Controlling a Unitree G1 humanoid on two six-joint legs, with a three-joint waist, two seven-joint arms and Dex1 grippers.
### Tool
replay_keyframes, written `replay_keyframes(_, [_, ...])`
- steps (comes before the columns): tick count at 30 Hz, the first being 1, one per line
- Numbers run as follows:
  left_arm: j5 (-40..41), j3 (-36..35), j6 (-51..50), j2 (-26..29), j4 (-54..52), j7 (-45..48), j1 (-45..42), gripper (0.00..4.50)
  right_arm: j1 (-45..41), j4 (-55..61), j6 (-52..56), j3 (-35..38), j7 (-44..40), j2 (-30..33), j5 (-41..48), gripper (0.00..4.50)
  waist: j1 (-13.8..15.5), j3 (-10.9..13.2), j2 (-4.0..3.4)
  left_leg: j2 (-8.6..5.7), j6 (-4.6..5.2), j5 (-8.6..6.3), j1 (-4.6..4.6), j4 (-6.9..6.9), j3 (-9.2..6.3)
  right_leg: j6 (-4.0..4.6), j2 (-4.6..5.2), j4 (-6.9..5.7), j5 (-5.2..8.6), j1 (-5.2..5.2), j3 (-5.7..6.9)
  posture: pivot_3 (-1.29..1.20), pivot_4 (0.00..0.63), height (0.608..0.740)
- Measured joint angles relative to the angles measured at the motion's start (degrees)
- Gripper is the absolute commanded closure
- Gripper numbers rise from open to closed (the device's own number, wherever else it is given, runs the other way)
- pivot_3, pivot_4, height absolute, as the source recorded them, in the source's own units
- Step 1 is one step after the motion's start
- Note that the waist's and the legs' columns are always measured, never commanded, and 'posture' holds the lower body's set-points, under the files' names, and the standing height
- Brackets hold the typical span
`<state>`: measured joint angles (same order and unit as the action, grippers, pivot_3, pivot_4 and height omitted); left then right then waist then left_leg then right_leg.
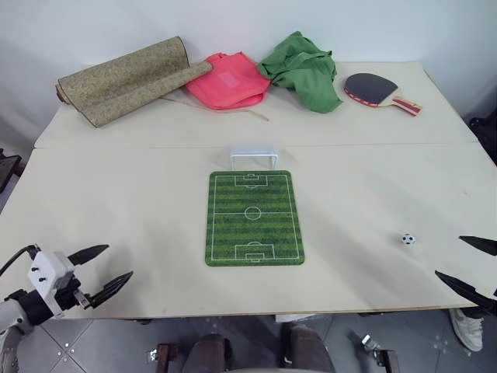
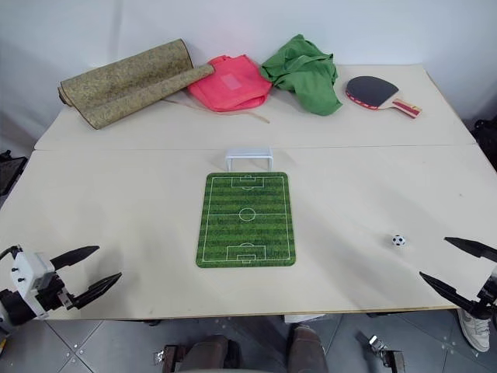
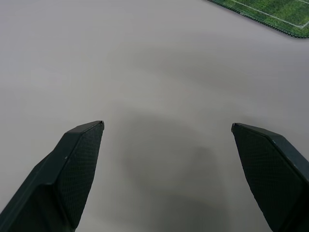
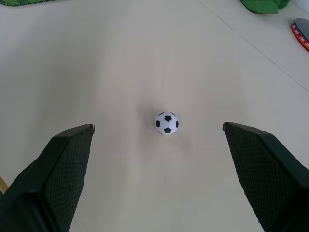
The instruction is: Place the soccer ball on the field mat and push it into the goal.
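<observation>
Between your wide-open right gripper (image 4: 158,126) fingers, the soccer ball (image 4: 167,123) looks light and rolls easily, so pinch it gently across the middle.

The soccer ball (image 1: 408,239), tiny, white with black patches, rests on the bare table (image 1: 140,202) near its right edge. The field mat (image 1: 253,217) lies flat mid-table. The goal (image 1: 254,158) stands upright just beyond the mat's far end.

rolled tan mat (image 1: 124,79) | pink bag (image 1: 230,81) | green cloth (image 1: 304,68) | paddle (image 1: 377,91) | table (image 1: 116,194)
</observation>
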<state>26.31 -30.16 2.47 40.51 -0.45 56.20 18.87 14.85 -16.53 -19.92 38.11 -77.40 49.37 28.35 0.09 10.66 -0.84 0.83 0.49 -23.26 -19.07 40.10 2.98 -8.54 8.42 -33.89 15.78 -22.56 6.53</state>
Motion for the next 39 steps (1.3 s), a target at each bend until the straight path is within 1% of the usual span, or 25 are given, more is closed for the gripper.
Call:
replay_keyframes(2, [-0.1,0.1,-0.1,0.2,-1.1,0.0,-0.2,0.0,-0.4,-0.2,0.1,-0.7,-0.2,0.0,0.0,0.05,-0.1,0.0,0.0,0.0,0.0,0.0,0.0,0.0,0.01,0.0,0.0,0.0,0.0,0.0,-0.01,0.0,0.15,0.74])
replay_keyframes(4, [0.8,0.6,-2.4,0.7,-2.4,0.3,-1.4,0.0,-0.8,0.1,0.8,-1.6,-0.1,0.0,0.1,0.05,-0.1,0.0,0.0,0.0,0.0,0.0,0.01,0.03,0.01,0.0,0.0,-0.04,0.0,0.0,-0.01,0.0,0.15,0.74])
replay_keyframes(7, [6.4,2.0,-8.3,1.2,-7.1,1.9,-4.5,0.0,-0.4,2.2,3.0,-1.6,0.7,0.0,0.9,0.05,0.1,0.0,0.0,0.0,0.0,0.0,-0.02,0.09,-0.03,-0.01,0.04,-0.08,0.0,0.0,-0.01,0.0,0.15,0.74])
replay_keyframes(10, [16.2,3.8,-16.7,2.2,-13.0,3.5,-10.9,0.0,0.8,3.9,5.5,1.4,2.9,0.0,2.3,0.05,0.6,0.0,-0.01,-0.01,0.0,0.0,-0.04,0.17,-0.07,-0.01,0.04,-0.12,-0.01,0.01,-0.01,0.0,0.15,0.74])
replay_keyframes(12, [19.2,5.8,-20.1,3.0,-15.1,4.2,-14.7,0.0,2.9,3.8,6.4,4.6,3.6,0.1,2.7,0.05,1.0,0.0,-0.07,-0.04,0.0,0.0,-0.05,0.16,-0.07,-0.01,0.04,-0.1,-0.01,0.01,0.0,0.0,0.15,0.74])
replay_keyframes(13, [20.6,8.1,-21.9,3.1,-16.5,4.8,-17.8,0.0,4.7,3.3,6.4,6.8,3.8,0.3,2.7,0.05,1.4,0.0,-0.1,-0.05,0.0,0.0,-0.08,0.16,-0.1,-0.01,0.04,-0.11,-0.01,0.02,0.02,0.0,0.15,0.74])
replay_keyframes(17, [22.1,15.3,-26.2,3.3,-19.1,7.6,-24.8,0.0,9.9,0.5,6.5,12.4,3.9,0.9,2.5,0.05,1.2,-0.1,-0.11,-0.07,0.0,0.0,-0.04,0.13,-0.03,-0.02,-0.01,-0.07,-0.01,0.06,-0.01,0.0,0.15,0.74])
replay_keyframes(19, [22.4,17.6,-26.9,2.8,-18.9,8.5,-27.3,0.0,10.9,-1.4,6.7,12.8,4.1,1.0,2.1,0.05,0.9,-0.1,-0.1,-0.04,-0.01,0.01,0.02,0.13,0.04,-0.02,-0.05,-0.08,-0.01,0.07,-0.08,0.0,0.15,0.74])
replay_keyframes(22, [21.2,20.9,-26.8,1.6,-18.6,10.0,-30.8,0.0,9.6,-2.8,7.4,12.4,4.7,1.0,1.9,0.05,-0.1,-0.1,-0.11,-0.04,0.0,0.01,0.05,0.14,0.2,-0.04,-0.05,-0.1,-0.02,0.12,-0.25,0.0,0.15,0.74])
replay_keyframes(25, [20.1,22.4,-26.7,0.8,-16.9,10.7,-32.2,0.0,8.0,-0.4,9.5,10.3,5.3,1.0,1.9,0.05,-0.6,-0.1,-0.13,0.0,-0.02,0.02,0.1,0.13,0.3,-0.03,-0.09,-0.18,-0.02,0.14,-0.37,0.0,0.15,0.74])
replay_keyframes(28, [19.1,22.9,-26.7,0.6,-16.4,10.9,-32.6,0.0,2.1,5.9,16.8,3.5,8.6,1.7,2.3,0.05,-1.2,-0.1,-0.12,0.02,-0.03,0.03,0.3,0.19,0.34,-0.01,-0.1,-0.22,-0.04,0.11,-0.46,0.0,0.15,0.74])
replay_keyframes(31, [18.7,22.9,-26.8,0.5,-16.6,10.7,-32.5,0.0,-3.3,9.1,22.3,-1.9,11.9,3.4,1.2,0.05,-1.1,-0.1,-0.16,0.02,-0.04,0.03,0.28,0.18,0.26,-0.01,-0.09,-0.29,-0.04,0.05,-0.42,0.0,0.15,0.74])
replay_keyframes(36, [18.7,22.8,-26.9,0.0,-16.8,10.1,-31.4,0.0,-8.5,9.0,26.3,-8.4,13.9,4.0,-1.5,0.05,0.8,-0.1,-0.16,0.0,-0.04,0.03,-0.12,0.3,0.05,-0.02,-0.1,-0.17,-0.05,-0.08,-0.18,0.0,0.15,0.74])
replay_keyframes(39, [18.6,22.7,-26.9,0.0,-17.3,10.0,-30.8,0.0,-12.5,4.3,25.4,-12.6,13.1,4.5,-4.8,0.05,1.3,-0.1,-0.16,-0.05,-0.03,0.03,-0.15,0.32,0.06,-0.13,-0.09,-0.04,-0.11,-0.05,-0.19,0.0,0.15,0.74])
